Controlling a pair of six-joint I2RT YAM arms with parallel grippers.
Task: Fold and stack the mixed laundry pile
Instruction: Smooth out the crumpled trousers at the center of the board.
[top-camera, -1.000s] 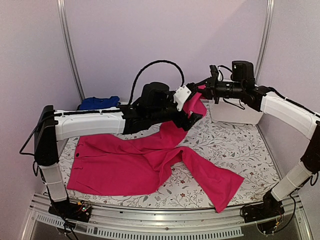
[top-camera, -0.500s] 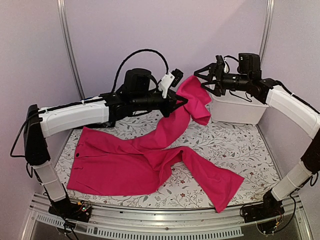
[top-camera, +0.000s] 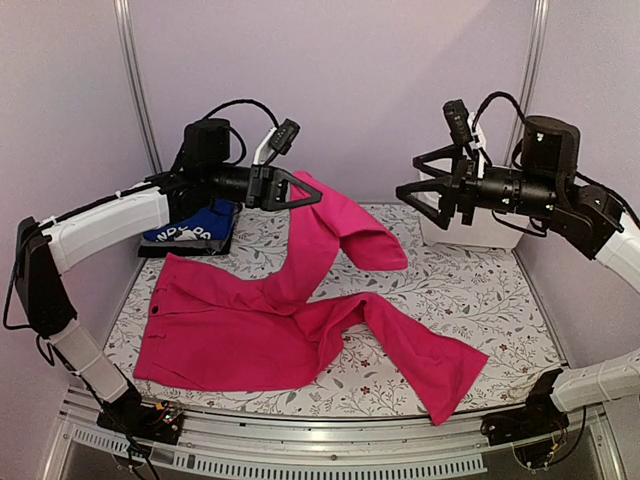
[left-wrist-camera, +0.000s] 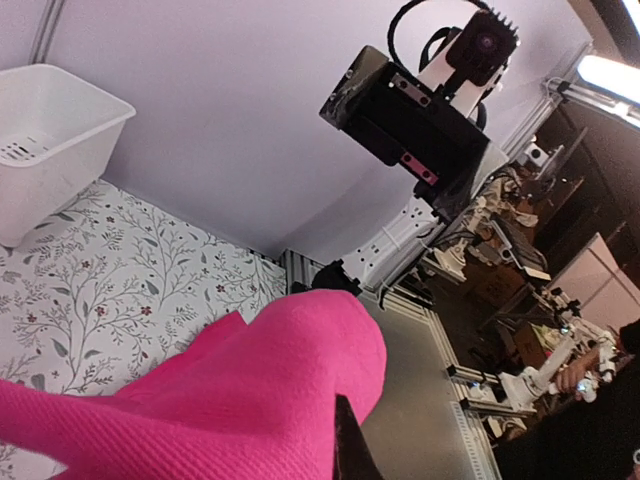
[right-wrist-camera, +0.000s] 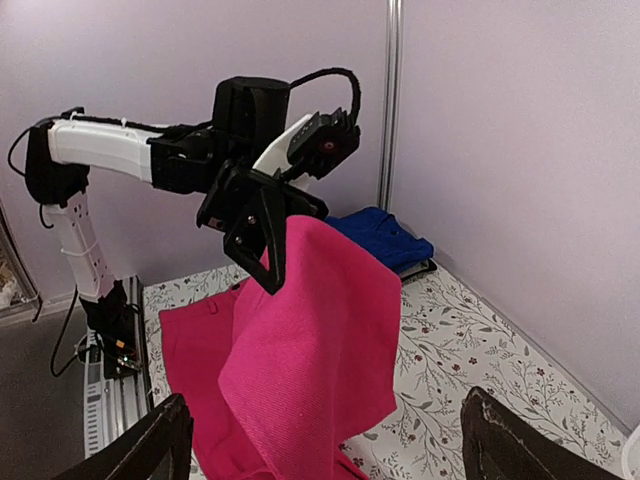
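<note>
Magenta-pink trousers (top-camera: 250, 330) lie spread on the floral table cover, waistband to the left. One leg rises from the table to my left gripper (top-camera: 303, 196), which is shut on its end and holds it high over the back middle. In the left wrist view the pink cloth (left-wrist-camera: 230, 400) bulges over one dark finger (left-wrist-camera: 347, 455). My right gripper (top-camera: 407, 175) hangs open and empty to the right of the lifted leg, apart from it. The right wrist view shows the draped pink leg (right-wrist-camera: 320, 340) under the left gripper (right-wrist-camera: 262, 235). A folded royal-blue garment (top-camera: 192, 226) sits at the back left.
A white plastic bin (top-camera: 482, 232) stands at the back right, behind the right arm. The other trouser leg (top-camera: 430, 365) reaches the table's front edge. A darker layer lies under the blue garment (right-wrist-camera: 385, 235). Metal frame posts stand at both back corners.
The left gripper shut on the pink leg end and carried it up and to the left. The right gripper let go of the cloth, opened wide and drew back to the right.
</note>
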